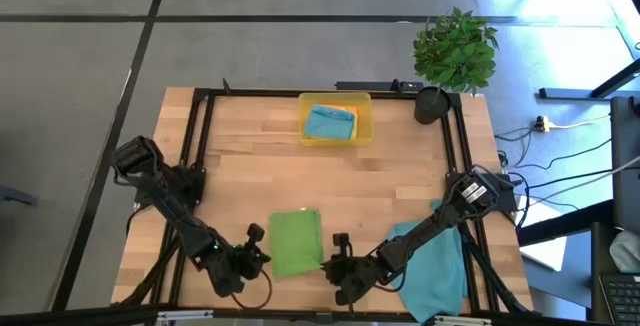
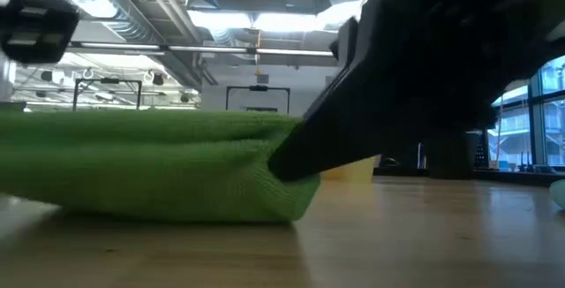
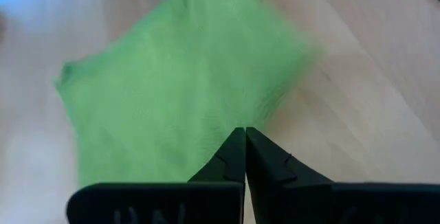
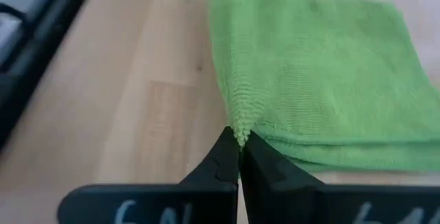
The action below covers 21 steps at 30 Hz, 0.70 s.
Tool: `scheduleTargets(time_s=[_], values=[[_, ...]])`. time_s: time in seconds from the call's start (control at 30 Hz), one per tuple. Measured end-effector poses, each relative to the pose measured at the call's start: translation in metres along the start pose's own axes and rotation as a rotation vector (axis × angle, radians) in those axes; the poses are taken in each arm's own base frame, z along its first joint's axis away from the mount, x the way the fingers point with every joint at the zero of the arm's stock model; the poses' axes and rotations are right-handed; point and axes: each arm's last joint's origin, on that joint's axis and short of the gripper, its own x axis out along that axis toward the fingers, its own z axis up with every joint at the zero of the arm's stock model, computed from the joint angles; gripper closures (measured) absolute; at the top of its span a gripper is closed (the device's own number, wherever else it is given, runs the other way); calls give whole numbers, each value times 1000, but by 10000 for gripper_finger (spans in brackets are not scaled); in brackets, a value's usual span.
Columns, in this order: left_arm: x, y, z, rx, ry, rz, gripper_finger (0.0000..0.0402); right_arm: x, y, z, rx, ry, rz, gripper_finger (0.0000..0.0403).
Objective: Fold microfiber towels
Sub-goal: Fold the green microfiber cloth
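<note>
The right [image 1: 340, 240] gripper pinches the folded green towel's [image 1: 296, 242] edge. Far behind it, a blue towel sits in the tray [image 1: 364, 126]. Beside it, a teal towel [image 1: 438, 266] waits unfolded.

In the low view a dark arm [image 2: 441, 67] close to the lens blocks the room behind and hides the green towel's [image 2: 150, 164] right edge. The left wrist view blurs that towel. An arm partly covers the teal towel [image 1: 440, 266].
</note>
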Motion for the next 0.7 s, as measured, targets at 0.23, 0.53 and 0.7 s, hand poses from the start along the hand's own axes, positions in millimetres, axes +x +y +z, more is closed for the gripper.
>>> scheduleTargets(time_s=[0.23,0.53,0.7], values=[[1,-9,-16,-56,-121,-19,401,4,-7,15,19,-16,37,402],[-3,-17,-11,-111,-170,-125,386,11,-22,30,93,-41,9,402],[-7,-22,-12,-99,-185,-129,350,17,-37,37,177,-49,-19,402]])
